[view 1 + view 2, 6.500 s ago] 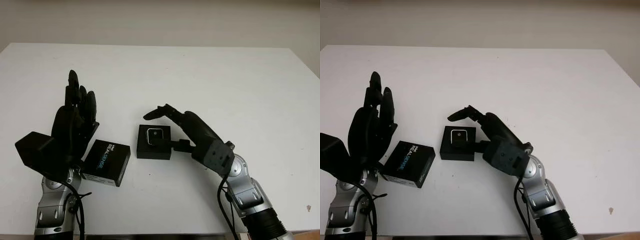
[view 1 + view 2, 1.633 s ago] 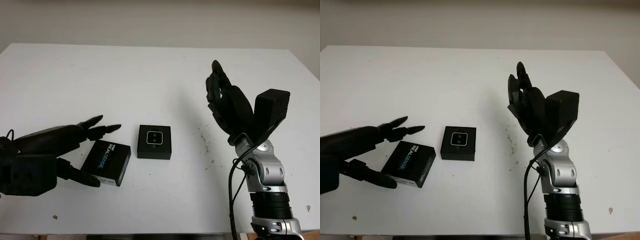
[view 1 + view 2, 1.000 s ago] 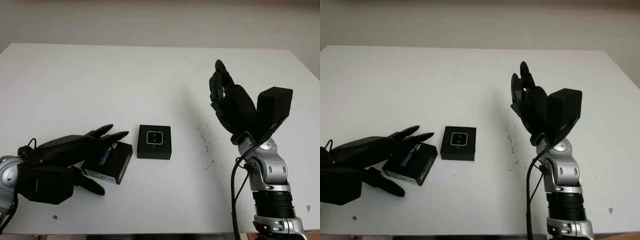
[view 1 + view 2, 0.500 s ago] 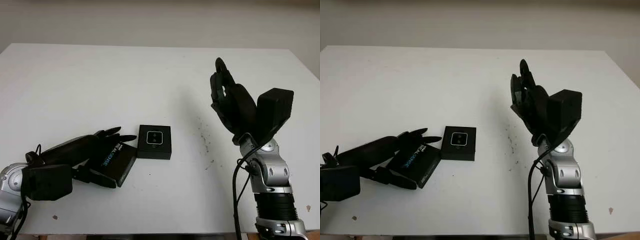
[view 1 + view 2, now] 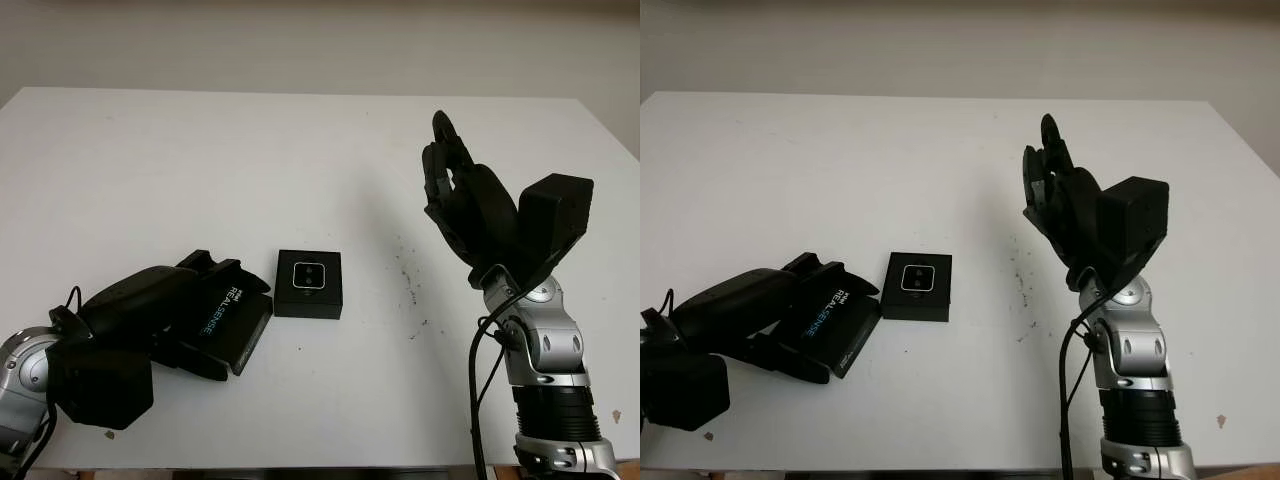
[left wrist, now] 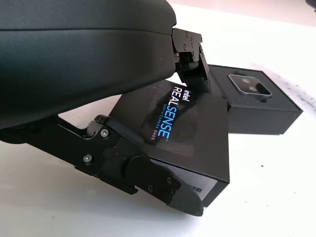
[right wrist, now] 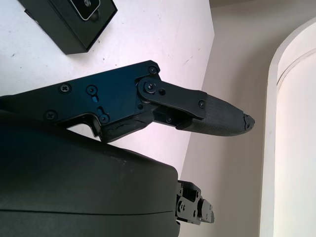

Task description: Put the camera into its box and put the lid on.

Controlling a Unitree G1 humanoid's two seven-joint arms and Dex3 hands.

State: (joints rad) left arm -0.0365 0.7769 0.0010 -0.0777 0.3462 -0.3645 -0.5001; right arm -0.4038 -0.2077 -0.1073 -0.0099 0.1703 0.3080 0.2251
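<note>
Nearest to me, my left hand (image 5: 165,315) is down on the white table (image 5: 250,160), clamped on the lid (image 5: 228,322) that carries the RealSense lettering. The thumb presses the lid's near edge while the upper fingers (image 6: 190,54) curl over its far edge, as the left wrist view shows. The lid lies flat on the table.

Taking the box as my landmark: it lies flat just right of the lid, almost touching it. The camera (image 5: 308,274) is already seated in the box, lens face up, and the box is still uncovered.

To the right of the box, past a scatter of small dark specks (image 5: 408,275) on the tabletop, my right hand (image 5: 470,205) is held up well above the table, open and holding nothing, its fingers pointing toward the table's far edge.
</note>
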